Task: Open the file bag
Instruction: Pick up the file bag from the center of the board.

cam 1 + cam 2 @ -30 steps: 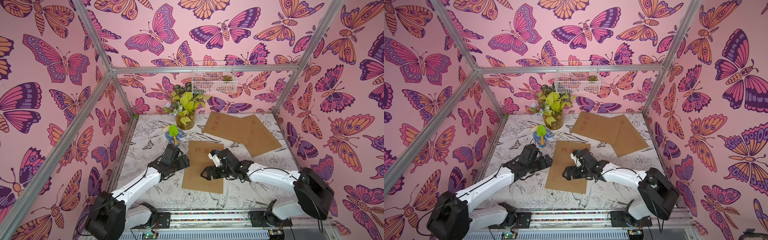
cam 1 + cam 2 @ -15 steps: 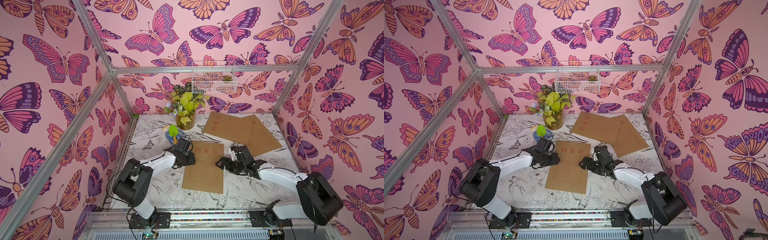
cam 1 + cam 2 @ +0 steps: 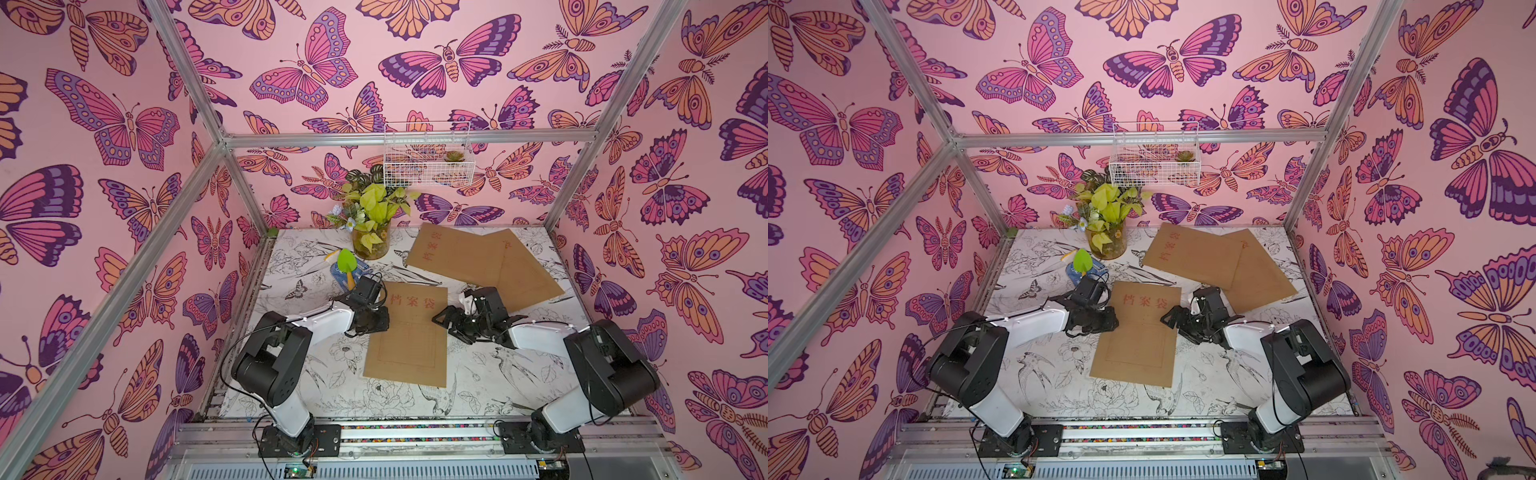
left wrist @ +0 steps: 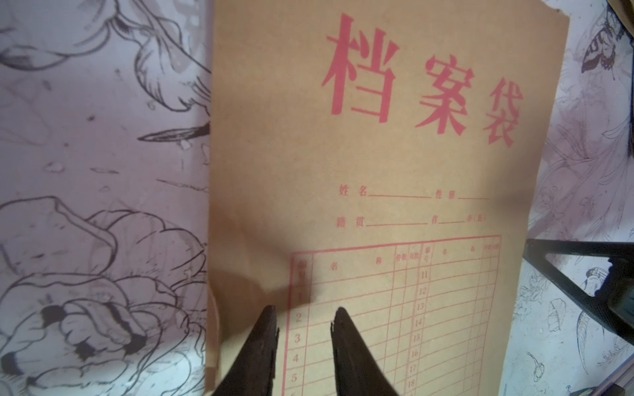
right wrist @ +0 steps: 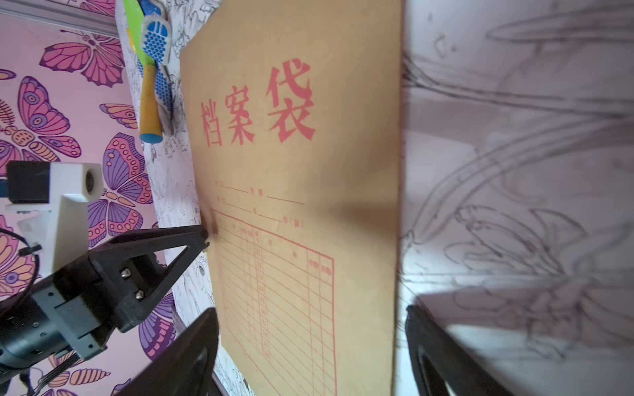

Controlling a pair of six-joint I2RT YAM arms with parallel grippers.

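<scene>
The file bag (image 3: 409,332) (image 3: 1138,332) is a brown paper envelope with red characters, lying flat and face up in the middle of the table; no flap shows. My left gripper (image 3: 377,322) (image 3: 1108,320) is at its left edge. In the left wrist view its jaws (image 4: 305,310) stand a narrow gap apart over the bag's printed table (image 4: 377,291), with nothing between them. My right gripper (image 3: 441,324) (image 3: 1169,320) is at the bag's right edge, open wide (image 5: 310,313), one finger over the bag (image 5: 308,171) and the other over the table.
Two more brown file bags (image 3: 457,257) (image 3: 528,278) overlap at the back right. A glass vase of leaves (image 3: 371,243) stands at the back. A green trowel on a blue glove (image 3: 347,266) lies just behind my left gripper. A wire basket (image 3: 428,162) hangs on the back wall.
The left gripper has moved to the bag's left edge and its jaws have narrowed. The right gripper has moved from over the bag's middle to its right edge.
</scene>
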